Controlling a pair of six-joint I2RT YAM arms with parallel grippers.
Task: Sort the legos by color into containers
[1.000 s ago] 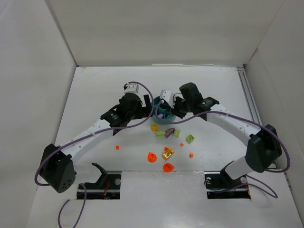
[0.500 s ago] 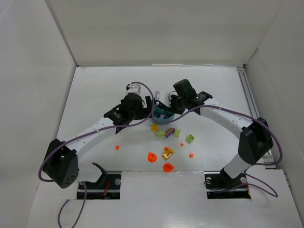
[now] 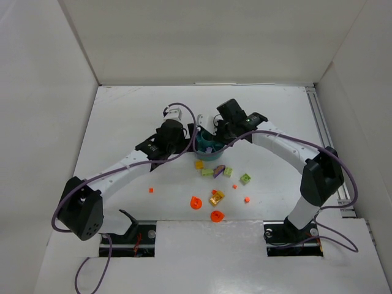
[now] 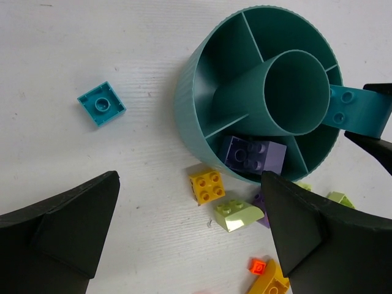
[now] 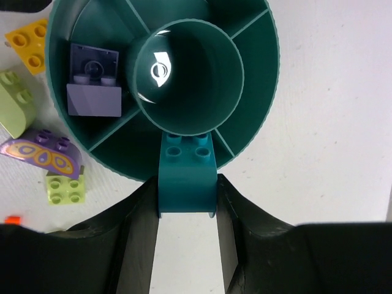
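Observation:
The round teal dish (image 5: 257, 122) has a centre cup ringed by curved sections; a purple brick (image 5: 93, 82) lies in one section. My right gripper (image 5: 187, 184) is shut on a turquoise brick (image 5: 187, 174), held over the dish rim beside the centre cup. My left gripper (image 4: 187, 205) is open and empty, well above the table just left of the dish (image 4: 202, 92). A small turquoise brick (image 4: 102, 104) lies left of the dish. In the top view both grippers flank the dish (image 3: 208, 149).
Loose pieces lie in front of the dish: yellow (image 3: 199, 164), lime (image 3: 207, 173), purple (image 3: 218, 171), green (image 3: 245, 179), gold (image 3: 216, 197), two orange round ones (image 3: 196, 203) (image 3: 217, 215) and orange dots (image 3: 150, 190) (image 3: 247, 199). White walls enclose the table.
My right arm has shifted a little, but its gripper, with the turquoise brick, still sits over the dish's rim. My left gripper has hardly moved.

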